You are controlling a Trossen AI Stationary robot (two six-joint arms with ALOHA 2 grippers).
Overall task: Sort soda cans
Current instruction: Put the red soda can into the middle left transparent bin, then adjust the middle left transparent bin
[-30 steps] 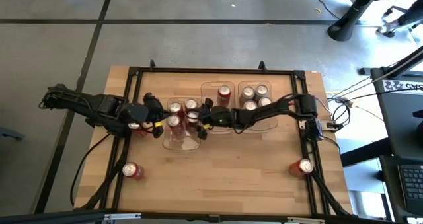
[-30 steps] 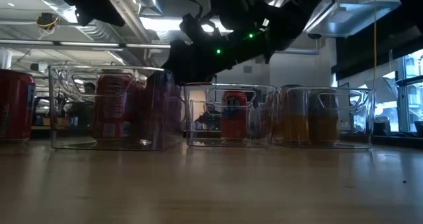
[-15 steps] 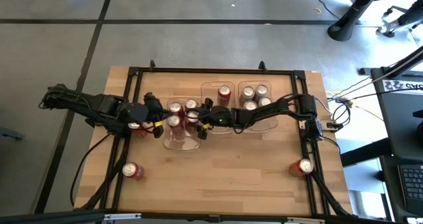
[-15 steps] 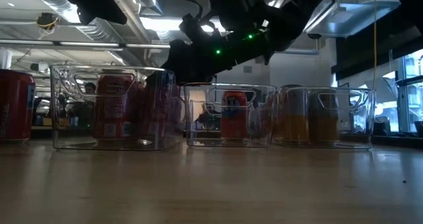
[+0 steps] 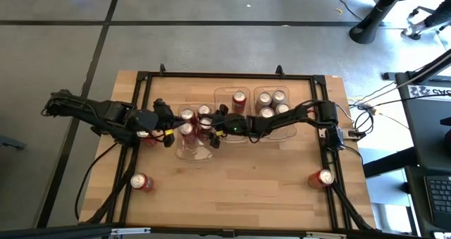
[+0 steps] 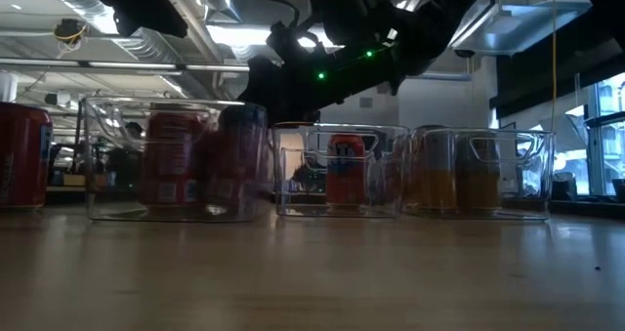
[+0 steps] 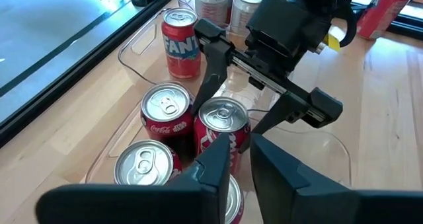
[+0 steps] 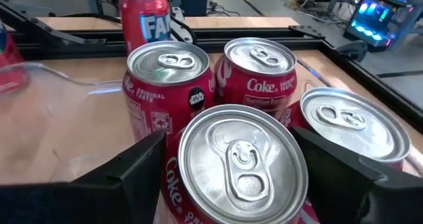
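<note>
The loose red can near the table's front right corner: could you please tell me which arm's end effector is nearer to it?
Right. The right end effector is over the left tray, well away from that can; the left end effector sits beyond it, farther still.

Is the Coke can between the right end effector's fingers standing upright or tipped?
Upright. In the right wrist view the Coke can shows its silver top and tab facing up, level with the neighbouring cans, with the right end effector fingers on either side.

left gripper (image 5: 169, 132) narrow, right gripper (image 5: 213, 130) spread
</note>
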